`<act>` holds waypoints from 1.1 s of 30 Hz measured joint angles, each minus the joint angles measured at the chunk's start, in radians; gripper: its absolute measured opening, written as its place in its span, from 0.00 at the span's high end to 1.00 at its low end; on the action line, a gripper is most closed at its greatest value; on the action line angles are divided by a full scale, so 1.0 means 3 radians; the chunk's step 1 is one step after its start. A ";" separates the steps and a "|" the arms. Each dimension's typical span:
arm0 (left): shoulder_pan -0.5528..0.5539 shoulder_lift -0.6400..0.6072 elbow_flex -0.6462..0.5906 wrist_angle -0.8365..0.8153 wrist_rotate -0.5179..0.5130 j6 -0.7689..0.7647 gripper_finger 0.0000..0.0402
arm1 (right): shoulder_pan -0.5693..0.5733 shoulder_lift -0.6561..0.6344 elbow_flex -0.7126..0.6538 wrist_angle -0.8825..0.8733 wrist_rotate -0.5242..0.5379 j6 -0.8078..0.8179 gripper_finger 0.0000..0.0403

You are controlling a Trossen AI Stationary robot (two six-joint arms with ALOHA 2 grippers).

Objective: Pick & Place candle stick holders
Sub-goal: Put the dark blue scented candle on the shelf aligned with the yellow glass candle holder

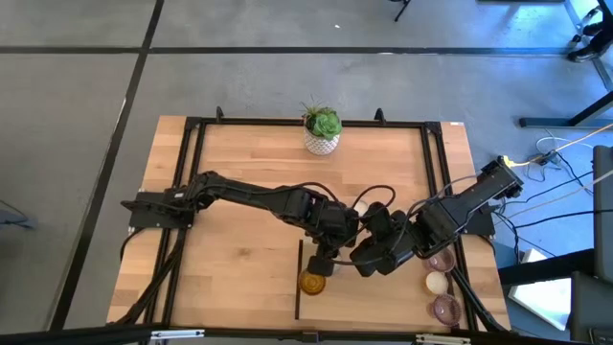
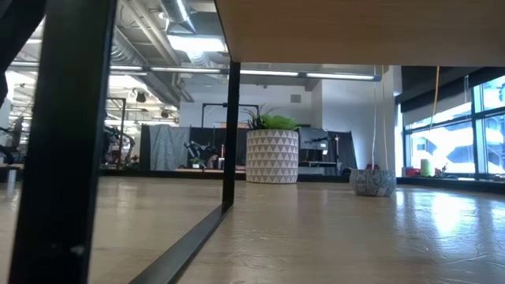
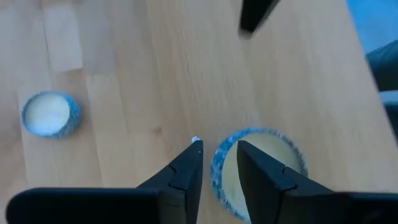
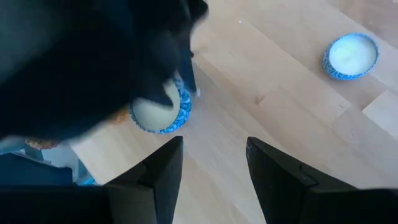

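Left gripper (image 3: 219, 158) hovered well above the light wooden counter (image 1: 249, 172), fingers (image 3: 186, 174) slightly parted over a small round cream-white candle holder (image 3: 264, 155), not clamping it. Another cream-white holder (image 3: 50, 114) sat well apart from those fingers. Right gripper (image 4: 214, 162) hung just beside, fingers (image 4: 163, 168) partly open, holding nothing.

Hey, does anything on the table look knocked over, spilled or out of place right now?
Nothing stands out. The holders in view sit upright, including the amber holder and the cream holder below the left gripper. The plant pot stands straight at the table's far edge.
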 joint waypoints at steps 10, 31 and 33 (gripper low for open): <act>0.0237 -0.0291 -0.0003 -0.0404 -0.0608 -0.0165 0.80 | -0.0143 0.0000 -0.0270 0.0284 -0.0444 -0.0032 0.55; 0.0347 -0.0382 -0.0004 -0.1502 -0.0985 -0.0708 0.84 | -0.0628 0.0356 -0.0471 0.0860 -0.1135 -0.0741 0.55; 0.0341 -0.0382 -0.0031 -0.1494 -0.0988 -0.0723 0.84 | -0.0630 0.0356 -0.0470 0.0864 -0.1135 -0.0741 0.55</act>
